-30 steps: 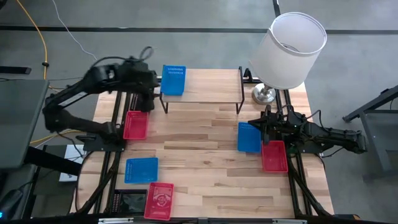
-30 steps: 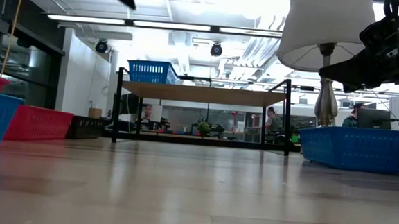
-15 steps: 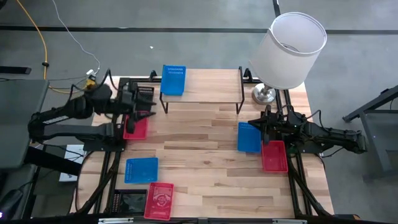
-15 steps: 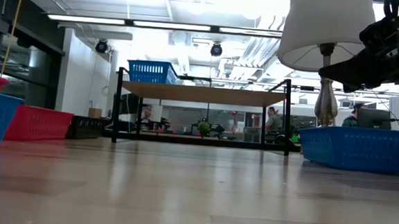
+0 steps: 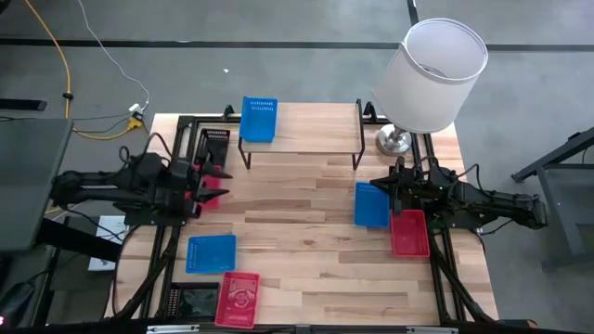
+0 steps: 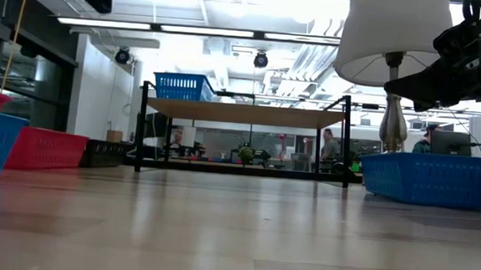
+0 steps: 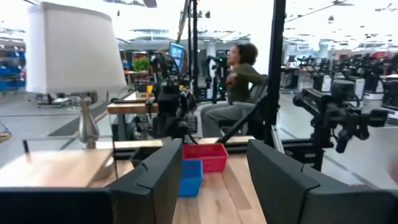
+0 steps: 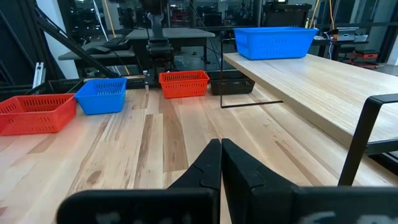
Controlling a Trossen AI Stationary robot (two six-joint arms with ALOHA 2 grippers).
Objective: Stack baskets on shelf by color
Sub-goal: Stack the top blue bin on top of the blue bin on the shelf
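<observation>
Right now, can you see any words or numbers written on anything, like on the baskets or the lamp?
No readable words or numbers anywhere.
The red basket at the table's near edge has a pale round mark inside it, too small to read.
The blue basket on the shelf is plain.
The lamp shade is blank white.
A screen in the room behind is too blurred to read.
</observation>
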